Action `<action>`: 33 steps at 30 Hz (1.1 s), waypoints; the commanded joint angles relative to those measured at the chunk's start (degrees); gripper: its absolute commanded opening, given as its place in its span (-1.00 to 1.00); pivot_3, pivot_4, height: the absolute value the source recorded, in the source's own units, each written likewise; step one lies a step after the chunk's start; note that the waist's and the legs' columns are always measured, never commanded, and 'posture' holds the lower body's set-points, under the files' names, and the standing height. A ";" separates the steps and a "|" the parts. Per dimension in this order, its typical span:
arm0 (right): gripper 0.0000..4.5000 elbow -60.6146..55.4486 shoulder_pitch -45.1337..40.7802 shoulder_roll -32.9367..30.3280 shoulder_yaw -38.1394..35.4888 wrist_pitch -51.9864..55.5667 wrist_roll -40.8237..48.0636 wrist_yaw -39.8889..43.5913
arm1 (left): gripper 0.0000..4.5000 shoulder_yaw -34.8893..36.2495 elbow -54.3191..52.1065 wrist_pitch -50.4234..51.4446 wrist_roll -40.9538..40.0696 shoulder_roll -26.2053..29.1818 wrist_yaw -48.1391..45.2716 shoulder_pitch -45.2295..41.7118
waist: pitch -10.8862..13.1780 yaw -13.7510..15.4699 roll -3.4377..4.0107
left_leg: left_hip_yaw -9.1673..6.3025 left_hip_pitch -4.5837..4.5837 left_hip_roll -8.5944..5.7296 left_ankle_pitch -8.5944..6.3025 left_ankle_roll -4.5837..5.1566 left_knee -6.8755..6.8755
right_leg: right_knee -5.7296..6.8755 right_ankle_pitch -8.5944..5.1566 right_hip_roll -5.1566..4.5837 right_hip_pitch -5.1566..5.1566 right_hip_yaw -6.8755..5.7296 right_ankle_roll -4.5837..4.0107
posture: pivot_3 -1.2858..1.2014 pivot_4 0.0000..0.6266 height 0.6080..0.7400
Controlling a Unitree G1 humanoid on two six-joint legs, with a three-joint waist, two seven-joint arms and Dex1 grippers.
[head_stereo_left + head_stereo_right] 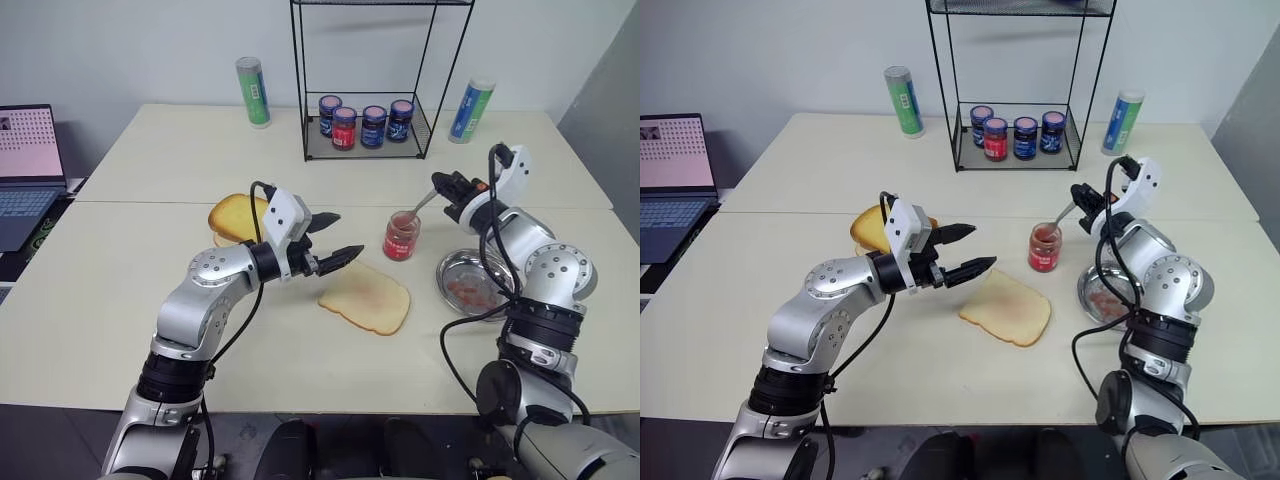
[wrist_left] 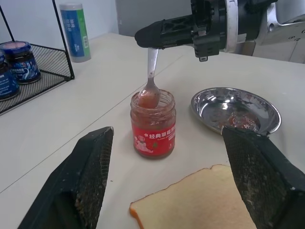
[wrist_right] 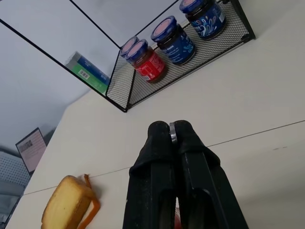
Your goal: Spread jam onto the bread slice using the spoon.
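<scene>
The jam sits in a small clear lidless jar with a red label, right of the table's middle. My right gripper is shut on the slim handle of the metal spoon, just above and to the right of the jar. The spoon's bowl dips into the jar's mouth and carries jam. In front and to the left of the jar the pale bread slice lies flat with a faint pink smear. My left gripper hovers open just left of the bread and holds nothing.
A round steel dish smeared with jam stands to the right of the jar. Toasted slices lie behind my left arm. At the back stand a wire rack holding several lidded jars and two tubes. A laptop sits far left.
</scene>
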 commanded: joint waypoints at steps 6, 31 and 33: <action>-0.97 -1.46 -0.78 1.53 -4.57 -0.29 5.61 -4.02 | 0.68 0.09 -0.36 -1.03 -0.33 0.40 -0.73 -1.25 | 0.00 0.01 0.00 | 0.00 0.00 0.00 0.00 0.00 0.00 | 0.00 0.00 0.00 0.00 0.00 0.00 | 0.03 -0.52 1.00; -0.97 -10.43 5.00 0.13 -9.45 0.29 43.48 -15.19 | 0.68 1.44 -2.79 0.55 -5.11 9.68 -13.74 -1.01 | 0.00 -0.69 0.02 | 0.00 -0.01 0.03 0.00 0.01 -0.06 | -0.02 0.00 0.02 0.00 -0.01 0.00 | 0.03 -0.52 1.00; -0.97 -14.77 7.28 -3.03 -4.80 2.37 43.77 -12.52 | 0.68 1.76 -5.01 1.53 -6.93 12.78 -16.78 1.03 | 0.00 -0.99 0.02 | 0.00 -0.01 0.03 0.00 0.01 -0.07 | -0.05 0.00 0.02 0.00 0.00 0.00 | 0.03 -0.52 1.00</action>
